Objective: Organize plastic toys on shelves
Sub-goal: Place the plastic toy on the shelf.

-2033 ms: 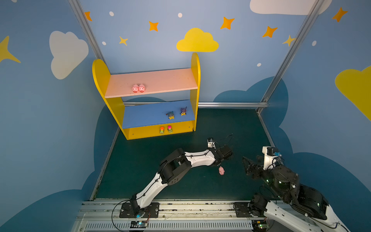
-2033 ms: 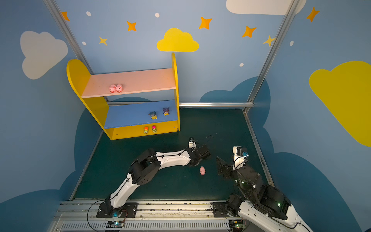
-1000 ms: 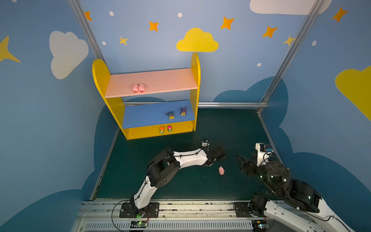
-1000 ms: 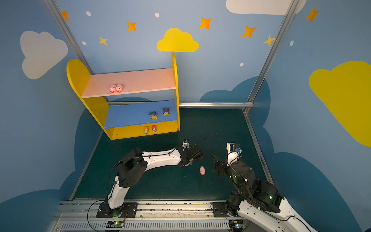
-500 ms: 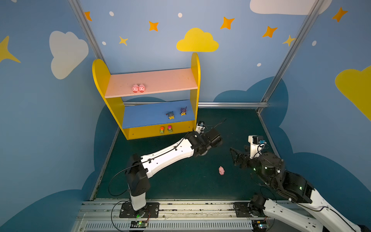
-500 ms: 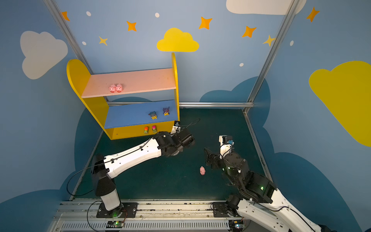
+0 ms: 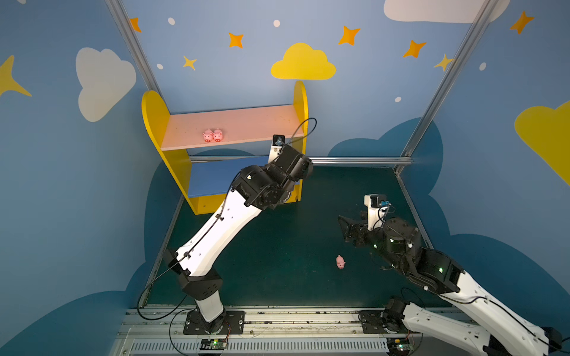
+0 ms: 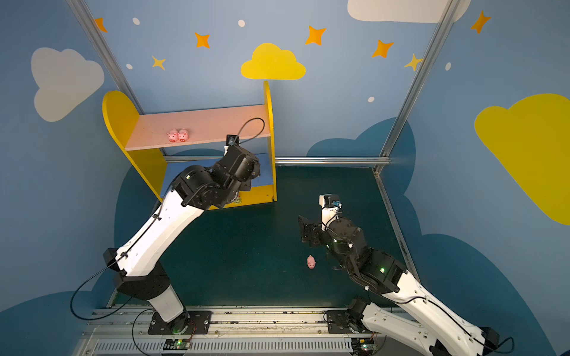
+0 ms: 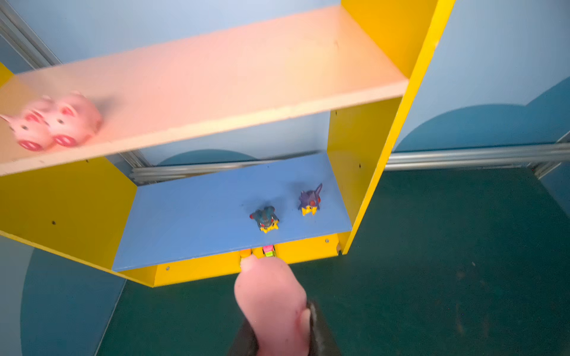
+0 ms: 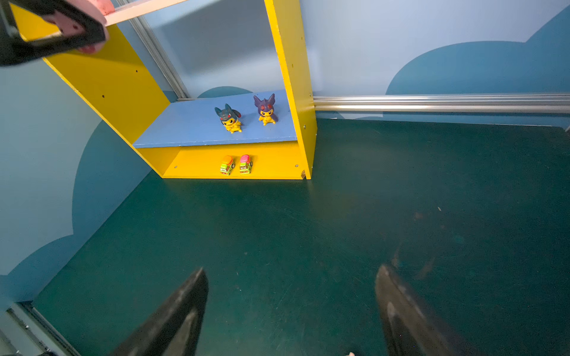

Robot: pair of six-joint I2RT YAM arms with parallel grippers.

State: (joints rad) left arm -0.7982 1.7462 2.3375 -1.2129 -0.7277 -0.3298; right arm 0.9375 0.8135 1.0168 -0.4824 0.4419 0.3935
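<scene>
- left gripper [image 9: 282, 333]: jaws pinched on held pig [image 9: 271, 302]; raised in front of shelves [image 7: 154, 117].
- right gripper [image 10: 293, 308]: jaws spread wide, empty; raised over green floor [image 10: 401, 200].
- floor pig [image 7: 340, 262]: lying on green floor, near right gripper, not touching.
- pig pair [image 7: 212, 135]: touching each other, on pink upper board [image 9: 246, 67].
- yellow figures [image 10: 229, 118]: two, upright, on blue lower board [image 10: 185, 126], toward right side panel.
- green cars [image 10: 227, 165]: two, side by side, on yellow base [image 10: 200, 163].

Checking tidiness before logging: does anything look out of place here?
One pink pig sits alone on the green floor, away from the shelf, where two pigs stand side by side on the pink board.
</scene>
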